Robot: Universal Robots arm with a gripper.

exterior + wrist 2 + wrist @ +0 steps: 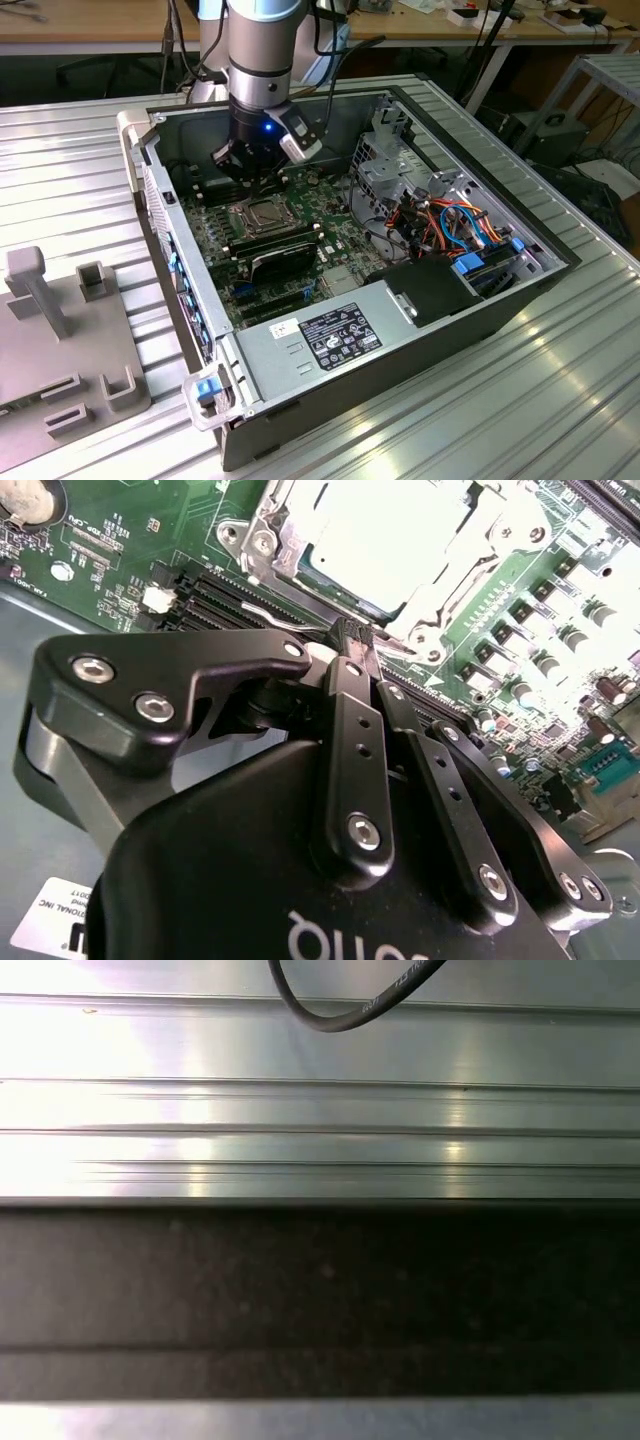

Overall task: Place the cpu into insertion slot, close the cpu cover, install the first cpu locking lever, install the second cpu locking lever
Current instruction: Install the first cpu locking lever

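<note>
As the cpu [262, 215] is sitting covered, I am holding my end effector [256, 186] clenched at its twelve o'clock in the exterior view, seemingly for pushing a locking lever.

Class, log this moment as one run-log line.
cpu: seated | cpu cover: closed over it | end effector: shut, tip beside cover's edge

Stands upright in the exterior view as 1 grey arm [262, 50], wrist pointing straight down. Carries a black gripper [258, 185] at the lower end, with a small blue light glowing on its body. Shows, in the second wrist view, 2 black fingers [345, 740] angled inward, tips drawn together with no gap visible between them.
</note>
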